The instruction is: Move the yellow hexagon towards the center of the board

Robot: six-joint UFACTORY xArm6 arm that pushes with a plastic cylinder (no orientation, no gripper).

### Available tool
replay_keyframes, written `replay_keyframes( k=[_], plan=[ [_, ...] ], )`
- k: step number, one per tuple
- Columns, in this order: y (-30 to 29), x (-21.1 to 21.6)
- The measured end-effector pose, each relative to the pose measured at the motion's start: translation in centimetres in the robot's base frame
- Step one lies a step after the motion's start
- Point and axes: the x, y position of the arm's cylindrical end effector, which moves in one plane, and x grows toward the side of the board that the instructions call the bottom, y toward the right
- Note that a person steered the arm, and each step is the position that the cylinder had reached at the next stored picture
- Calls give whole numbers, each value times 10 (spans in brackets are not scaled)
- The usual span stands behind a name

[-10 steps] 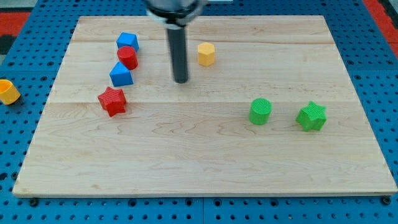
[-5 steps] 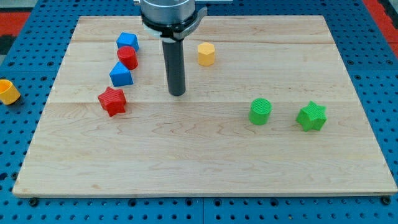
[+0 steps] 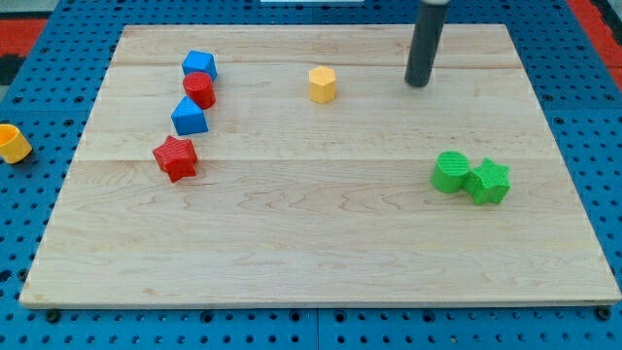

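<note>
The yellow hexagon sits on the wooden board near the view's top, a little left of the middle. My tip is at the lower end of the dark rod, to the right of the yellow hexagon and clearly apart from it, at about the same height in the view.
At the left stand a blue block, a red cylinder, a second blue block and a red star. At the right a green cylinder touches a green star. A yellow piece lies off the board.
The rod has moved from left of the yellow hexagon to its right, near the top. The green cylinder now sits further right, against the green star. The yellow hexagon has not moved.
</note>
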Motion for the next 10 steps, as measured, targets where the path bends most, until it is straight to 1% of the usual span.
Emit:
replay_keyframes(
  k=[1, 2, 3, 4, 5, 6, 7, 8, 9, 10],
  plan=[
    [-3, -49],
    [-90, -66],
    [-122, -10],
    [-123, 53],
    [-75, 19],
    [-128, 8],
    [-169, -17],
    [-168, 37],
    [-141, 71],
    [-135, 90]
  ],
)
